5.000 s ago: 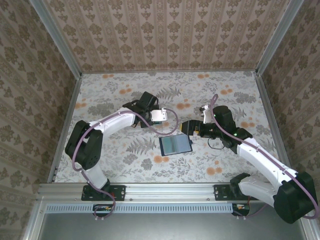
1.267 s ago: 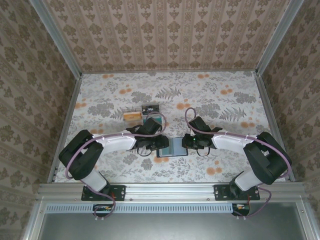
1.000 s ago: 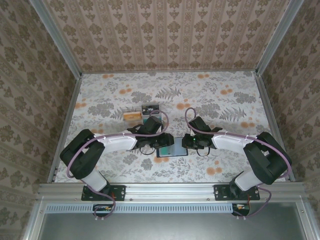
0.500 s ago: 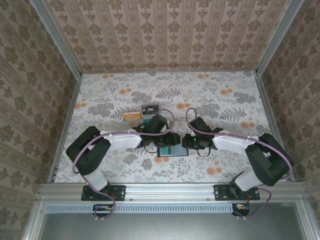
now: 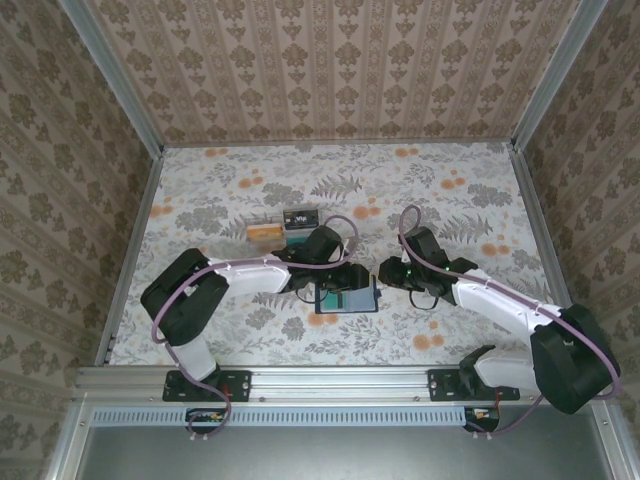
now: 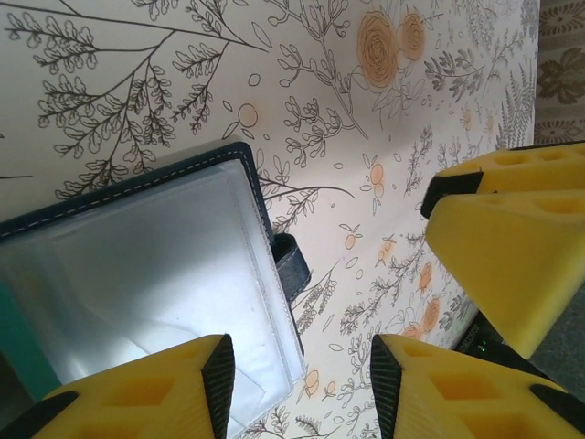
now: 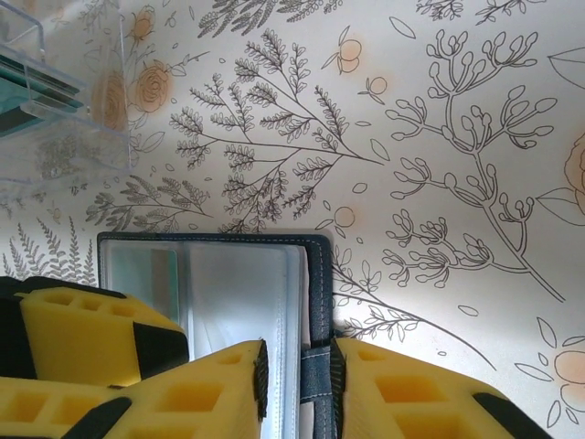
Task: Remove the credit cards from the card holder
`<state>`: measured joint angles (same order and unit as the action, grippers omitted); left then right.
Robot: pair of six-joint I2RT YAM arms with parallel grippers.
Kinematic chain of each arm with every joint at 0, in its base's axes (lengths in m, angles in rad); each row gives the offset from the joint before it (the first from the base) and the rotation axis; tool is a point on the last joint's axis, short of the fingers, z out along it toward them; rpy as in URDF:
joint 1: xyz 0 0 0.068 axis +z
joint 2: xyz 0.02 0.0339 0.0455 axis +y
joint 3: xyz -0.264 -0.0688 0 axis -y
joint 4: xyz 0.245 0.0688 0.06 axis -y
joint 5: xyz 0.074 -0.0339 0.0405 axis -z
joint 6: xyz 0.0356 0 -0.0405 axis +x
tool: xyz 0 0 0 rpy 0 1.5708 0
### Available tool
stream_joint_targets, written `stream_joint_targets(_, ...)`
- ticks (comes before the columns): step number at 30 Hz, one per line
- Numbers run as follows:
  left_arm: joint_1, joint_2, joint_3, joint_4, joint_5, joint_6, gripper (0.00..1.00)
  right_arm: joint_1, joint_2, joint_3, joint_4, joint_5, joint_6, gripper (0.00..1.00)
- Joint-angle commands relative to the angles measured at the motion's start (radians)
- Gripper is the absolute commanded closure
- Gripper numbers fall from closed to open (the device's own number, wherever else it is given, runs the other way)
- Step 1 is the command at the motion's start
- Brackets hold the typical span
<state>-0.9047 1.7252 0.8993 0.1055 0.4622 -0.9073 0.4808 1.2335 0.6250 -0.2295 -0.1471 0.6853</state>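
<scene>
A navy holder (image 5: 347, 299) lay open and flat on the floral table (image 5: 250, 190), near the front and between the two arms, with its sleeve (image 6: 137, 283) facing up. Its long axis ran left to right, the tab (image 6: 291, 261) pointing toward the right arm. The left gripper (image 6: 300, 355) had its jaws apart, one finger over the sleeve, probably to pin the holder open. The right gripper (image 7: 298, 352) straddled the tabbed edge, narrowly parted. Whether it pinched that edge could not be told.

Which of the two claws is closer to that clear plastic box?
Left. The left gripper hangs over the right part of the card holder, with the clear plastic box just beyond it. The right gripper is at the holder's right edge, farther from the box.
</scene>
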Motion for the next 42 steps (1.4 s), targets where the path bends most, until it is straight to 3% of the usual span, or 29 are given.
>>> stream_joint_targets(1,0.001,-0.053,0.004,-0.045,-0.044,0.032,0.54,-0.005,-0.019,-0.004,-0.016,-0.041,-0.006,0.71)
stream_joint_targets(9,0.035,-0.234,-0.089,-0.221,-0.214,0.063,0.64,0.026,0.026,0.003,0.108,-0.200,0.012,0.73)
stream_joint_targets(14,0.074,-0.282,-0.152,-0.312,-0.266,0.065,1.00,0.073,0.113,0.026,0.177,-0.272,0.039,0.79)
stream_joint_targets(27,0.081,-0.199,-0.208,-0.205,-0.233,0.053,1.00,0.096,0.331,0.056,0.295,-0.401,0.121,0.83)
stream_joint_targets(42,0.064,-0.150,-0.197,-0.194,-0.220,0.039,1.00,0.113,0.431,0.081,0.287,-0.400,0.120,0.81)
